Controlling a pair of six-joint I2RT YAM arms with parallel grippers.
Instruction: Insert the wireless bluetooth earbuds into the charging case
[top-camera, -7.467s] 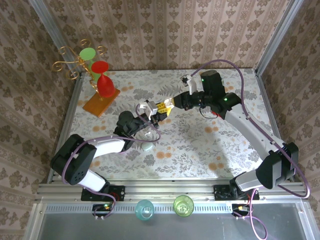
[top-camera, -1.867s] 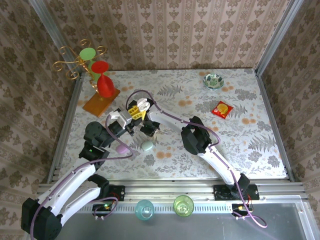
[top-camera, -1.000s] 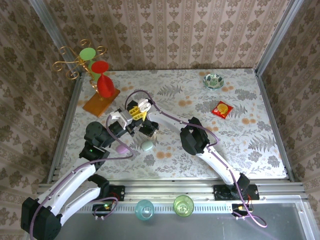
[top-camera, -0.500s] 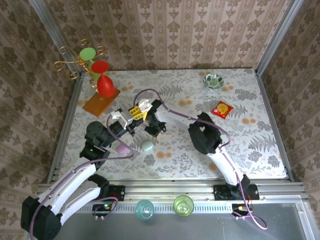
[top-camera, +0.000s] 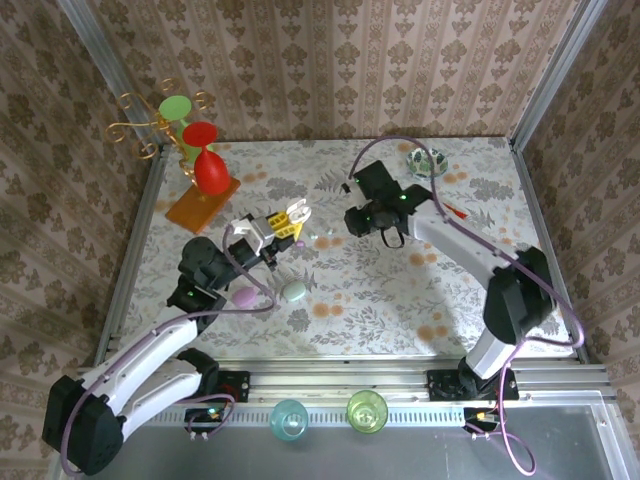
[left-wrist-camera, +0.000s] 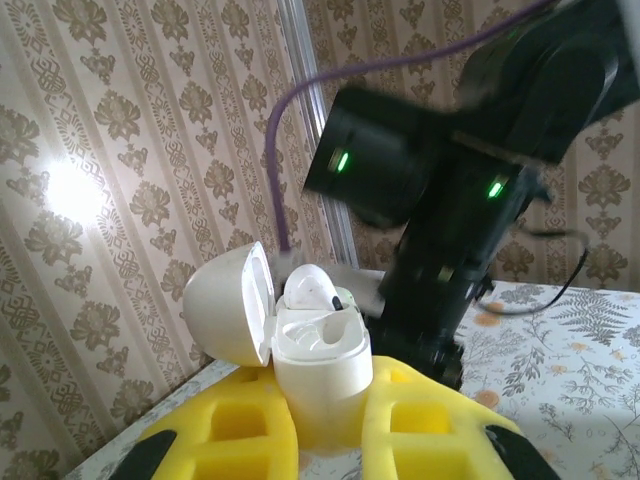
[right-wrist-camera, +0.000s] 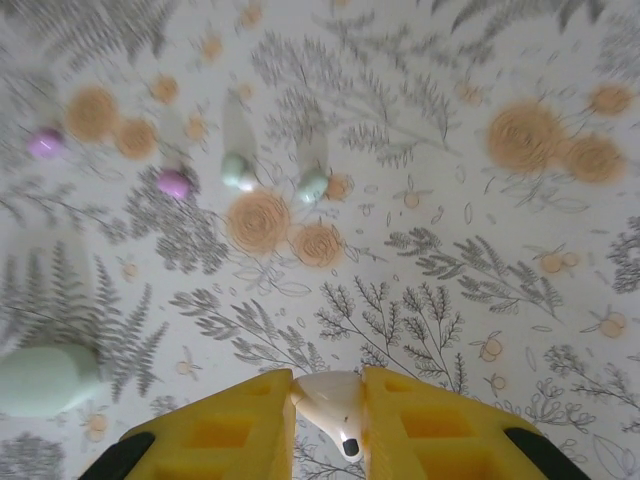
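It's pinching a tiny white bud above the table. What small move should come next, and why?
Probably carry the white earbud, gripped in the right fingers, over to the open charging case. The left fingers hold that case with its lid swung back. Another bud sits inside, and the socket beside it looks empty, so this one likely belongs there.

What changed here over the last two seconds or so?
The right gripper has pulled away from the left gripper, rightward, holding a white earbud. The left gripper stayed roughly in place, clamped on the open charging case. The mint case and lilac case lie where they were.
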